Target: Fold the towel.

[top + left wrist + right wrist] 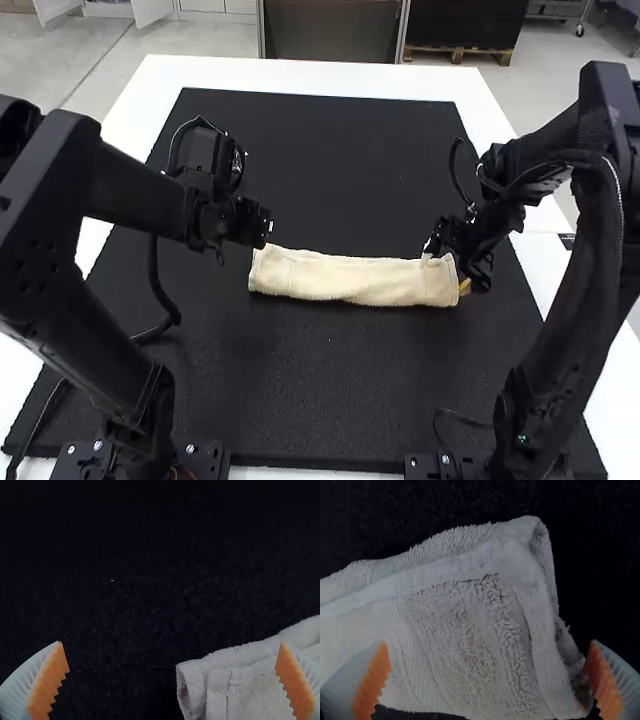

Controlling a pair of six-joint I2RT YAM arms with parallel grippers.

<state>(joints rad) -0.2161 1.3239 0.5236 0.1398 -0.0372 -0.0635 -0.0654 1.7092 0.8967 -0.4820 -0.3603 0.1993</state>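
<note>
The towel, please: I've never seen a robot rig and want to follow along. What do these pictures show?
A left arm and a right arm stand at a table. The high view looks down from behind them; each wrist view comes from a camera on one arm. The cream towel lies folded in a long strip on a black mat. The left claw is open near one end, the right claw open at the other. Neither seems to grip it.
</note>
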